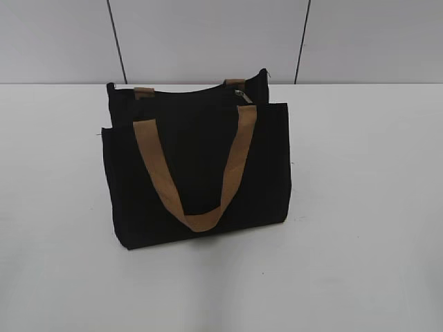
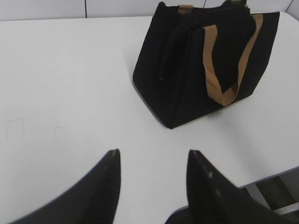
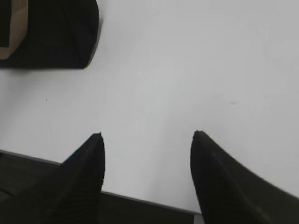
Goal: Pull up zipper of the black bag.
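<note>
The black bag (image 1: 197,169) stands upright on the white table (image 1: 367,207), its tan strap handle hanging down the front. The small silver zipper (image 1: 240,93) sits at the right end of the top zip track. Neither gripper shows in the exterior view. In the left wrist view the bag (image 2: 187,70) stands ahead and to the right, well beyond my open, empty left gripper (image 2: 154,154). In the right wrist view only a corner of the bag (image 3: 56,32) shows at the top left, far from my open, empty right gripper (image 3: 147,135).
A pale panelled wall (image 1: 208,34) stands behind the table. The table's near edge (image 3: 140,198) runs under the right gripper, and a stretch of it shows at the lower right of the left wrist view.
</note>
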